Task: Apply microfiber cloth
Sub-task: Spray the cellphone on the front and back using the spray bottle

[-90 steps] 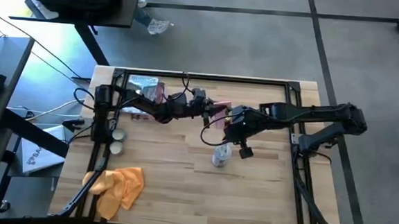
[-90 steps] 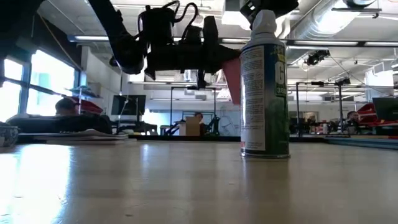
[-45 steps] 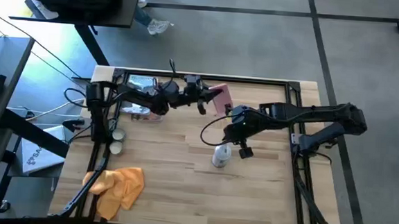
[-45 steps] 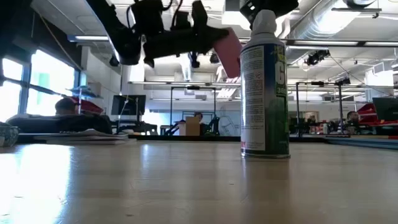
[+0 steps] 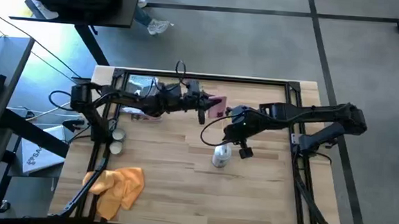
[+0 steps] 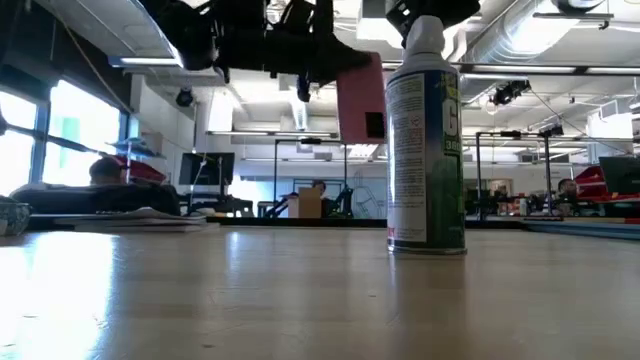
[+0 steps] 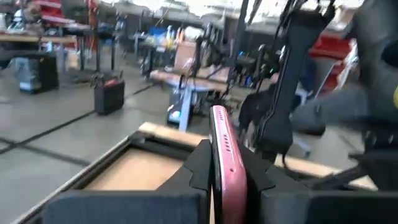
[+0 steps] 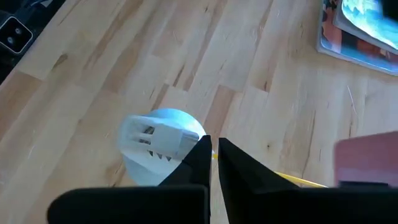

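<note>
Cloth (image 5: 116, 187) crumpled at table edge, left tool (image 7: 225, 163) clamping pink phone (image 7: 225, 155)

Some legible letters on the spray can.

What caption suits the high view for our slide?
Left gripper holds a pink phone above the table; right gripper hovers by the spray can; orange cloth lies untouched.

Bright window glare at left — left wrist view blurred, background soft.
</note>
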Robot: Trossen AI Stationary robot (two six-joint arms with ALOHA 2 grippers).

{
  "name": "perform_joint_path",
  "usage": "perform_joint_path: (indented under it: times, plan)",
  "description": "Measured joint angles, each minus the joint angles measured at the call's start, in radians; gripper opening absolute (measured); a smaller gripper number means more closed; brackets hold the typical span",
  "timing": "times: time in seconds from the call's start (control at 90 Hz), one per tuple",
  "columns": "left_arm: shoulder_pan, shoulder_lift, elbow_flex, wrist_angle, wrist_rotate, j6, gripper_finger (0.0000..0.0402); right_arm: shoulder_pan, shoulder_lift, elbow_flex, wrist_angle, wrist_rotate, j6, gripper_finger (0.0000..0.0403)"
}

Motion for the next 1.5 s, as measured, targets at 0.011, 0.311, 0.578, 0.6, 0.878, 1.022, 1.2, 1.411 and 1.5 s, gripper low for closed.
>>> perform_joint_path:
  times: [0.011, 0.311, 0.578, 0.6, 0.878, 1.022, 1.2, 1.411, 1.5]
  plan:
    - [-0.003, 0.0, -0.003, -0.001, -0.005, 0.003, 0.0012, 0.0, 0.0, 0.0, 0.0, 0.0, -0.001, 0.0]
    - [-0.028, 0.017, -0.061, 0.004, -0.125, 0.039, 0.0012, 0.0, 0.0, 0.0, 0.002, 0.002, -0.018, 0.0]
    - [-0.042, 0.111, -0.065, 0.054, -0.179, 0.224, 0.0012, 0.0, 0.0, 0.0, 0.009, 0.004, -0.024, 0.0]
    - [-0.042, 0.114, -0.065, 0.054, -0.179, 0.258, 0.0012, 0.0, 0.0, 0.0, 0.011, 0.005, -0.022, 0.0]
    - [-0.042, 0.081, -0.064, 0.056, -0.24, 0.739, 0.0012, 0.009, 0.003, 0.023, 0.026, 0.048, -0.011, 0.0]
    - [-0.042, 0.058, -0.064, 0.046, -0.359, 1.032, 0.0012, 0.009, 0.005, 0.055, 0.026, 0.065, 0.014, 0.0]
    - [-0.032, 0.05, -0.063, 0.053, -0.395, 1.446, 0.0012, 0.009, 0.005, 0.121, 0.034, 0.065, 0.067, 0.0]
    - [0.013, 0.05, -0.063, 0.049, -0.275, 1.74, 0.0012, 0.011, 0.002, 0.206, -0.017, 0.065, 0.133, 0.0]
    - [0.029, 0.05, -0.063, 0.052, -0.196, 1.887, 0.0012, 0.011, 0.002, 0.226, -0.065, 0.065, 0.15, 0.0]
